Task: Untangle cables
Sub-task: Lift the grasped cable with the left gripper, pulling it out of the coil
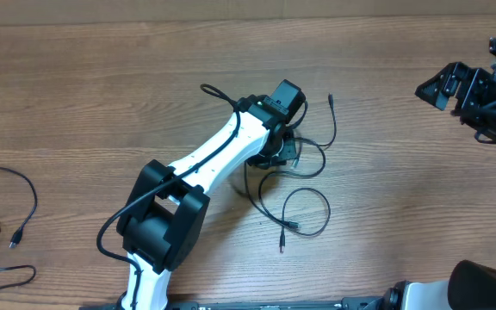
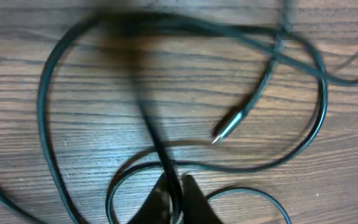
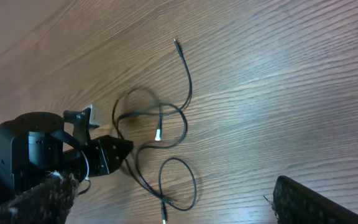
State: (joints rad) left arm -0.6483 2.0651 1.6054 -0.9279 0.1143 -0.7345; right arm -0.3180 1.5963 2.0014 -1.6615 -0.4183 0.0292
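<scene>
**What we cannot make out**

Overhead, the left arm (image 1: 222,151) covers the middle of the cables (image 1: 298,169). The right arm (image 1: 489,86) is cut by the right edge, and a cord (image 1: 34,202) runs off the left edge. In the left wrist view, the bottom edge crops the left gripper (image 2: 176,193), the strand between its fingers (image 2: 197,205) is blurred, and we cannot tell the plug (image 2: 229,127) type. In the right wrist view, only one cropped finger (image 3: 316,199) shows at lower right.

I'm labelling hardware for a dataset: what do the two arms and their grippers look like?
The left arm has white links, bulky black joints and a black cable along it. Both the left gripper and right gripper are black.
</scene>
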